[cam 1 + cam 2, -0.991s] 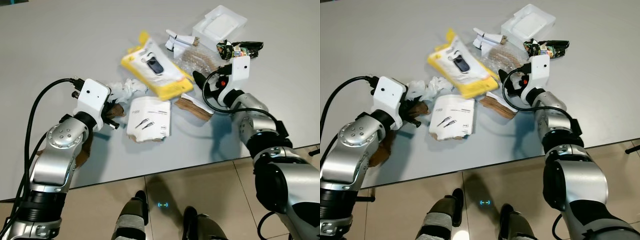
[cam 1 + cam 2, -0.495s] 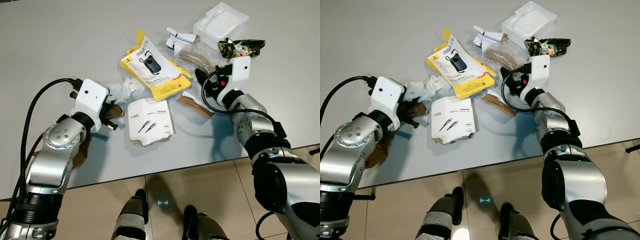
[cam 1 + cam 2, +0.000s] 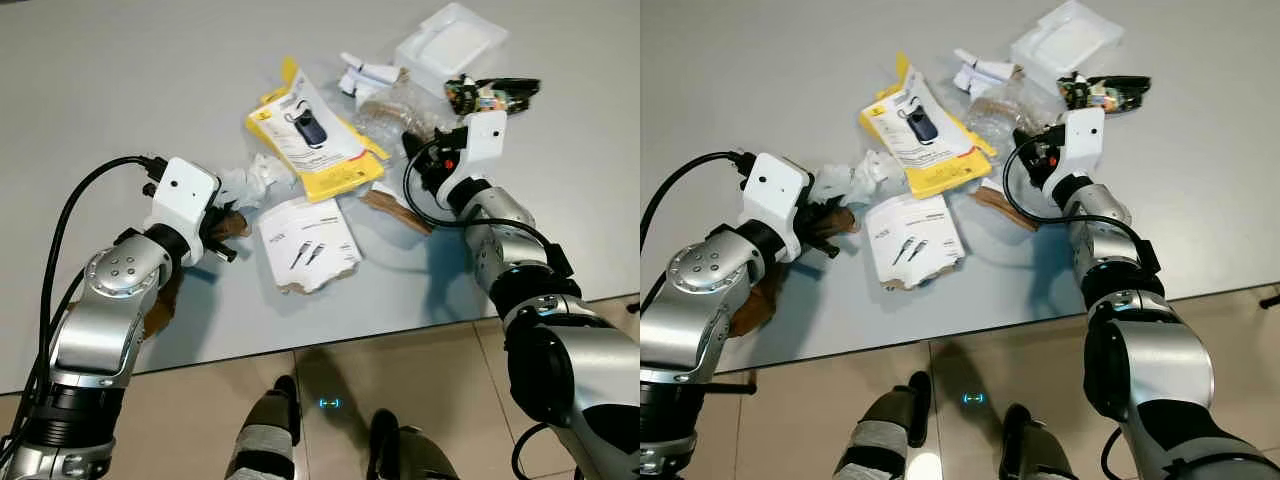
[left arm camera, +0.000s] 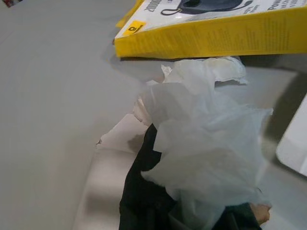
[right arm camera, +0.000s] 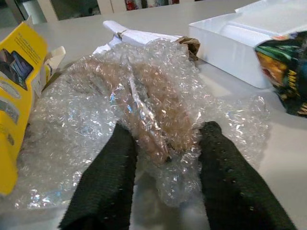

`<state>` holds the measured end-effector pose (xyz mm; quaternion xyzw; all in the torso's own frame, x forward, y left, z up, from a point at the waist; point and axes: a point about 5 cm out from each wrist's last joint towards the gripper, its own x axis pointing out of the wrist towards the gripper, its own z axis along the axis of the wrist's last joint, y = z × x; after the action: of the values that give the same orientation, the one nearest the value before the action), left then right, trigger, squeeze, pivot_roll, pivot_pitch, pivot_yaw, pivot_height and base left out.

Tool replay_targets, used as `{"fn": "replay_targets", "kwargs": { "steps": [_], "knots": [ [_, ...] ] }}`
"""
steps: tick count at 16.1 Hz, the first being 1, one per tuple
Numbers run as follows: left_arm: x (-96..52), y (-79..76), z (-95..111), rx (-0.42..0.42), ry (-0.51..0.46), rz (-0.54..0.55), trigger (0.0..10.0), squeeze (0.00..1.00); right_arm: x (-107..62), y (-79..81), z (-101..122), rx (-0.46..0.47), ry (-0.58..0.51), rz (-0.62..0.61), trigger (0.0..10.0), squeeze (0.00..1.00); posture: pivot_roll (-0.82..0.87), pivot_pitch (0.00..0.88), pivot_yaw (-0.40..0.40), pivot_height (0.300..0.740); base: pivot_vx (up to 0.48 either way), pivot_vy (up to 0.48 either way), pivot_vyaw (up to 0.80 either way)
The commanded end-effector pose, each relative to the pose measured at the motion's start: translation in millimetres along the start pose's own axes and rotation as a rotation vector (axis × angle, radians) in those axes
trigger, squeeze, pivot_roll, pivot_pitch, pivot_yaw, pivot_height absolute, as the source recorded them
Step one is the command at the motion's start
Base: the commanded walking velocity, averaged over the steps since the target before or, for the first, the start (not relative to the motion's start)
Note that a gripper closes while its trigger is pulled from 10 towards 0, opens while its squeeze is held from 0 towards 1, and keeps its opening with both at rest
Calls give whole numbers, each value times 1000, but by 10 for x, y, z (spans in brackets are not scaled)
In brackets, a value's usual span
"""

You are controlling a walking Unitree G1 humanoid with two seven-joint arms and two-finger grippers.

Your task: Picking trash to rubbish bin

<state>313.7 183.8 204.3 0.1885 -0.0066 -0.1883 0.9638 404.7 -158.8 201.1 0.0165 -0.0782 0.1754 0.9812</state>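
A pile of trash lies on the grey table (image 3: 120, 90). My left gripper (image 3: 226, 238) rests low at the pile's left edge, shut on a crumpled white tissue (image 4: 206, 143) with a brown scrap (image 3: 233, 221) beside it. The tissue drapes over its black fingers (image 4: 144, 201). My right gripper (image 5: 168, 184) is open, one finger on each side of a clear bubble wrap bundle (image 5: 144, 100) (image 3: 395, 105), which lies ahead of the right wrist. A yellow product pack (image 3: 315, 135) and a white printed leaflet (image 3: 310, 243) lie between the arms.
A brown cardboard strip (image 3: 395, 208) lies by the right arm. Behind the bubble wrap are a white plastic tray (image 3: 452, 45), folded white paper (image 3: 368, 75) and a green snack wrapper (image 3: 495, 93). The table's near edge meets tiled floor (image 3: 450, 380).
My right gripper has pushed a little further into the bubble wrap. The yellow pack and the white leaflet have shifted and turned. The left gripper has stayed put.
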Motion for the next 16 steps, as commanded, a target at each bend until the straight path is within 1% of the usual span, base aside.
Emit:
{"fn": "replay_targets", "kwargs": {
  "steps": [1, 5, 7, 8, 10, 12, 14, 15, 16],
  "knots": [
    [-18, -8, -6, -4, 4, -13, 10000, 0, -37, -2, -74, -30, 15, -17, 0, 0, 621, 333, 60, 740, 0, 0, 0],
    [-8, -9, 1, -2, 0, -17, 10000, 0, -28, -31, 45, -104, -59, -66, 0, 0, 620, 331, 64, 740, 0, 0, 0],
    [-3, -2, 3, 0, -1, -15, 10000, 0, -13, -42, 158, -138, -122, -91, 0, 0, 620, 329, 67, 740, 0, 0, 0],
    [1, -1, 7, 3, -3, -16, 10000, 0, 11, -22, 291, -174, -190, -98, 0, 0, 621, 326, 72, 740, 0, 0, 0],
    [9, -1, 13, 4, -5, -18, 10000, 0, 31, 11, 435, -202, -265, -103, 0, 0, 621, 324, 75, 740, 0, 0, 0],
    [19, -2, 14, 6, -7, -20, 10000, 0, 40, 68, 635, -228, -373, -109, 0, 0, 618, 321, 78, 740, 0, 0, 0],
    [32, -7, 16, 4, -9, -22, 10000, 0, 25, 99, 795, -246, -452, -122, 0, 0, 612, 315, 79, 740, 0, 0, 0],
    [38, -11, 17, 4, -10, -23, 10000, 0, 17, 103, 836, -250, -471, -126, 0, 0, 611, 314, 79, 740, 0, 0, 0],
    [53, -24, 23, 2, -16, -24, 10000, 0, -7, 114, 924, -271, -509, -135, 0, 0, 603, 309, 78, 740, 0, 0, 0]
  ]
}}
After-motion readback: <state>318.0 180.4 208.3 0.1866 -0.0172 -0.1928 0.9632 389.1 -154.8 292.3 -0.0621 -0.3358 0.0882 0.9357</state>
